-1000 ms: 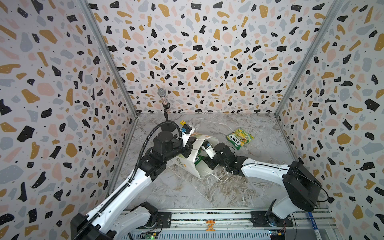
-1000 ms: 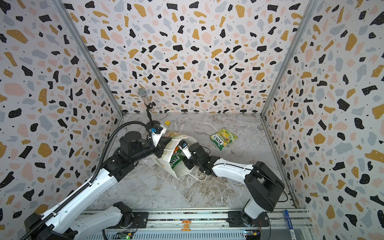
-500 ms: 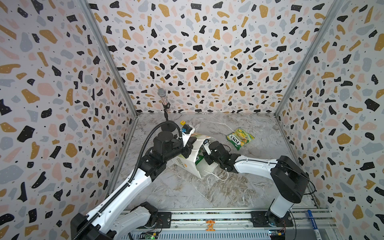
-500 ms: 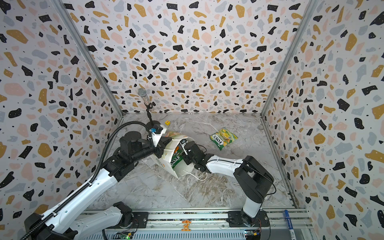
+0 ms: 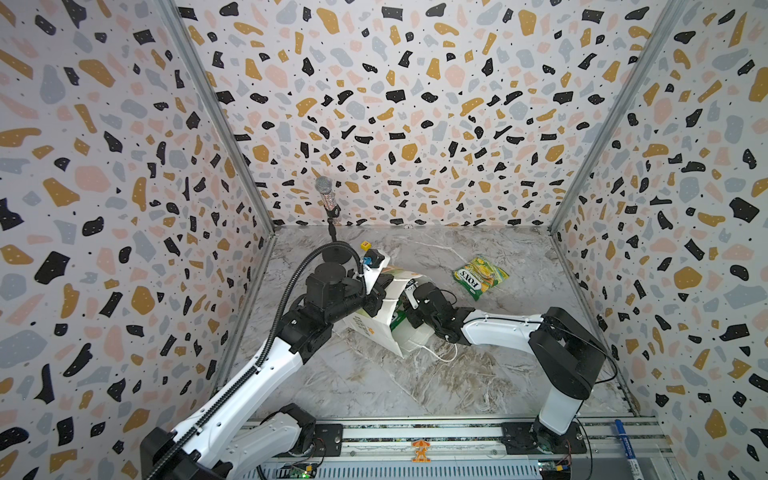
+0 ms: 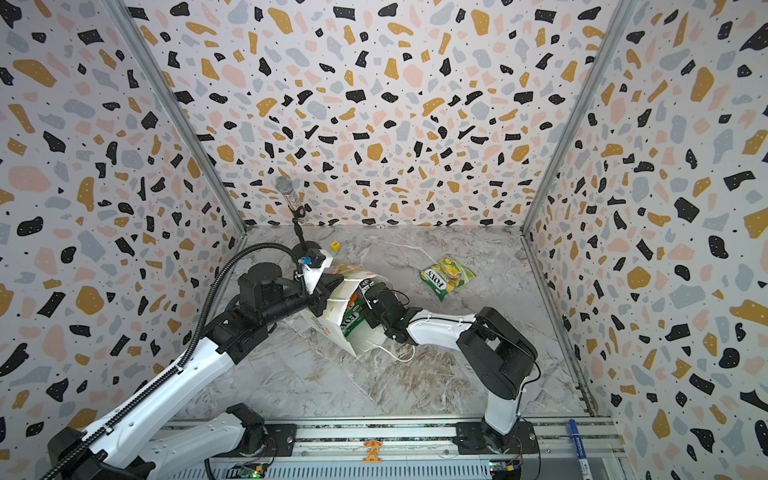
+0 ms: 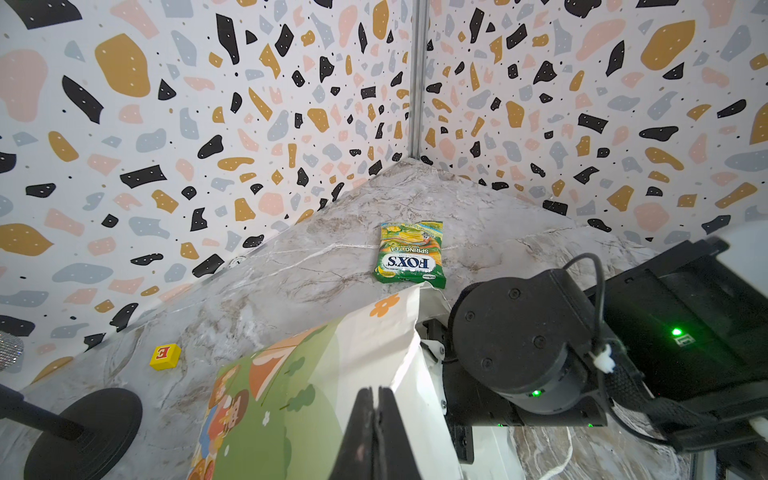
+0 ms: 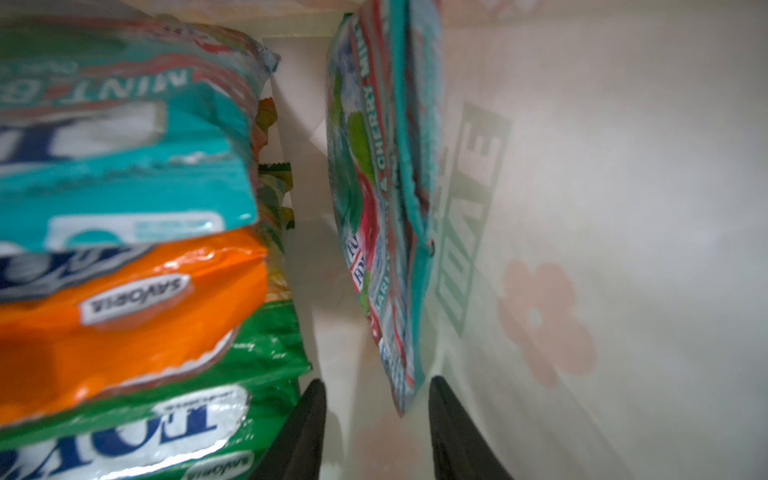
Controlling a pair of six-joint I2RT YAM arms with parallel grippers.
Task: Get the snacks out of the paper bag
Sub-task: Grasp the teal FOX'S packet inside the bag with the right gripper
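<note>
Top views: marble-look tabletop (image 5: 415, 386), terrazzo-print walls (image 5: 415, 104), perhaps metal corner strips (image 5: 221, 124).

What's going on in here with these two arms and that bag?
Snacks are being taken out of a white paper bag with green print, which lies tipped over on the marble table. The left pincer is shut on the bag's rim. The right pincer is inside the bag, jaws open on either side of a teal-red candy pouch standing on edge, beside a stack of other candy pouches. One green-yellow candy pouch already lies out on the table.
</note>
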